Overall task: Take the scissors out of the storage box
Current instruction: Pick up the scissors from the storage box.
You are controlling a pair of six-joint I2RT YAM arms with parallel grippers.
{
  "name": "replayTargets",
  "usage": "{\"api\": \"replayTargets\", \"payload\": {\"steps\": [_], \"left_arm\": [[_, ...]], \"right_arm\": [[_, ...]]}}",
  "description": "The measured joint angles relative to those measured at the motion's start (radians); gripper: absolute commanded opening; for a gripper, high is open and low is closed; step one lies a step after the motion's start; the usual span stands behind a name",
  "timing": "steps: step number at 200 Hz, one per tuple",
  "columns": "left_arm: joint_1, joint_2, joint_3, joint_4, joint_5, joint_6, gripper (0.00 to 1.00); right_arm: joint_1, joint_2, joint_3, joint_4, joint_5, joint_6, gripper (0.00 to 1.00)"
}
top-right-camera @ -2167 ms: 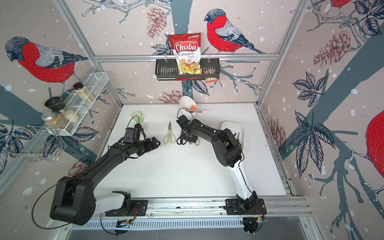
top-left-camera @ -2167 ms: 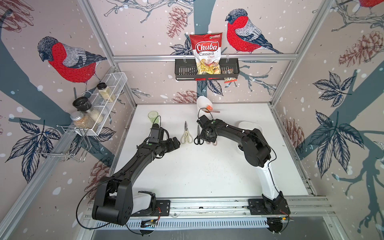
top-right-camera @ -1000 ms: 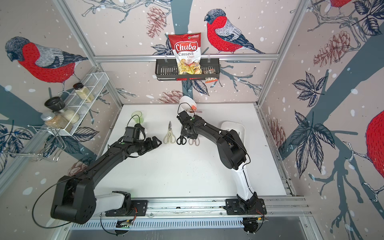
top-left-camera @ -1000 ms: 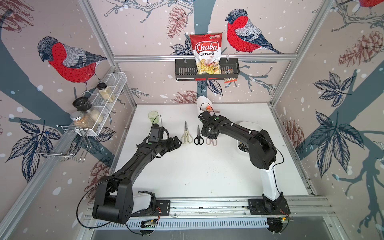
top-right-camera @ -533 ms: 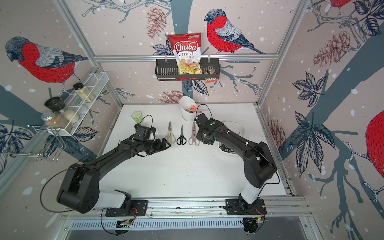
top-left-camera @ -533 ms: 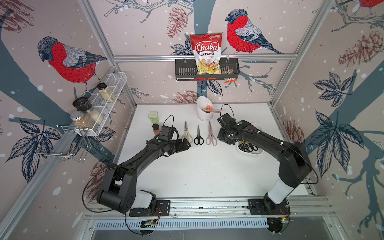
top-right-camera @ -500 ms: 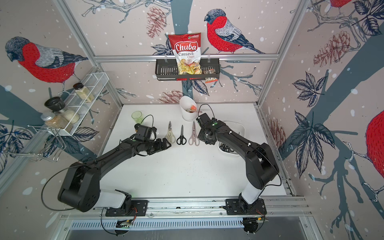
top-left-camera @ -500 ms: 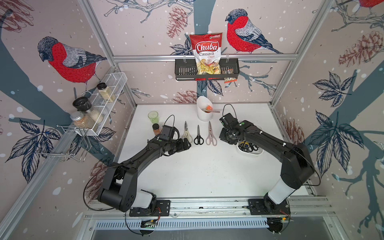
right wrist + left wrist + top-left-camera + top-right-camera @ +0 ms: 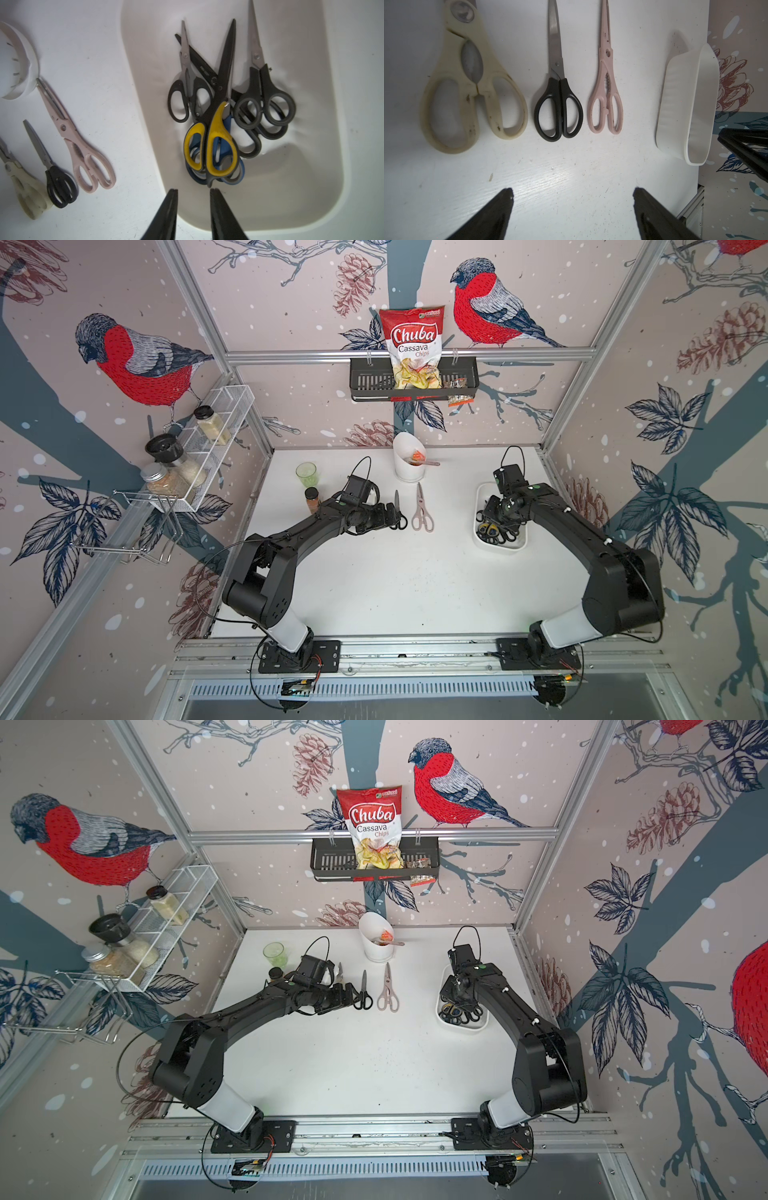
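Observation:
The white storage box (image 9: 500, 546) stands at the table's right and holds a pile of scissors, a yellow-black pair (image 9: 212, 141) on top of blue and black ones. My right gripper (image 9: 193, 190) hovers over the box's near end (image 9: 291, 187), narrowly open with nothing between its fingers. Cream scissors (image 9: 473, 83), black scissors (image 9: 558, 104) and pink scissors (image 9: 606, 99) lie side by side on the table. My left gripper (image 9: 572, 190) is wide open and empty just short of the black pair's handles (image 9: 397, 516). The left arm hides the cream pair in a top view.
A tall white slant-rimmed holder (image 9: 409, 464) stands behind the pink scissors (image 9: 422, 510). A green cup (image 9: 306, 473) and a spice jar (image 9: 311, 495) sit at the back left. A wire rack (image 9: 199, 448) hangs on the left wall, and a black basket (image 9: 415, 381) with a chips bag on the back wall.
My right gripper has left the pink scissors on the table and swung right to above the box. My left arm has shifted right towards the row of scissors.

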Motion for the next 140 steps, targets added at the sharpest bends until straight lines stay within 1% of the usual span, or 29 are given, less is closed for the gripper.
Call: {"api": "replayTargets", "payload": {"steps": [30,74,140], "left_arm": [[-0.001,0.004,0.0,-0.001,-0.01,-0.006,0.94],[-0.002,-0.013,-0.009,-0.011,-0.034,-0.006,0.94],[-0.002,-0.061,-0.051,-0.028,-0.077,-0.005,0.94]], "right_arm": [[-0.012,0.043,-0.008,-0.021,-0.008,-0.046,0.35],[-0.013,0.085,-0.012,-0.013,-0.013,-0.068,0.35],[-0.003,0.174,0.008,0.018,-0.016,-0.069,0.34]]}}
